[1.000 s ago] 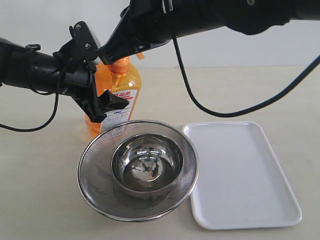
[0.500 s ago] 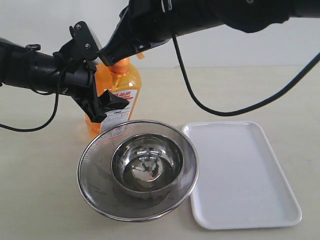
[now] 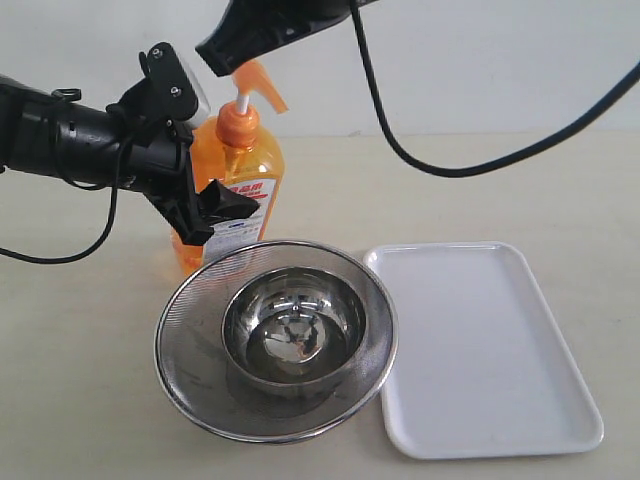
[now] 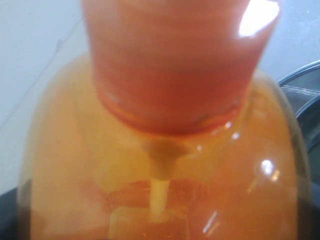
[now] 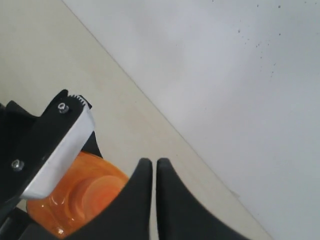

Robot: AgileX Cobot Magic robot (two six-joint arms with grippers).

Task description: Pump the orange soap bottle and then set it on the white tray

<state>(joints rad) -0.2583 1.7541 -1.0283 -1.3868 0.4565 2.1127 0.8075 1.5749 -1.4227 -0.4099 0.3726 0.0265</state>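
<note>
Left end effector clamps the orange soap bottle by its flat body, one finger behind, one in front; bottle stands upright on the counter, just behind the steel strainer bowl; right end effector, jaws pressed nearly together, hangs just above the pump head; white tray lies right of the strainer, its left edge meeting the strainer's rim; open counter stretches behind the tray.
</note>
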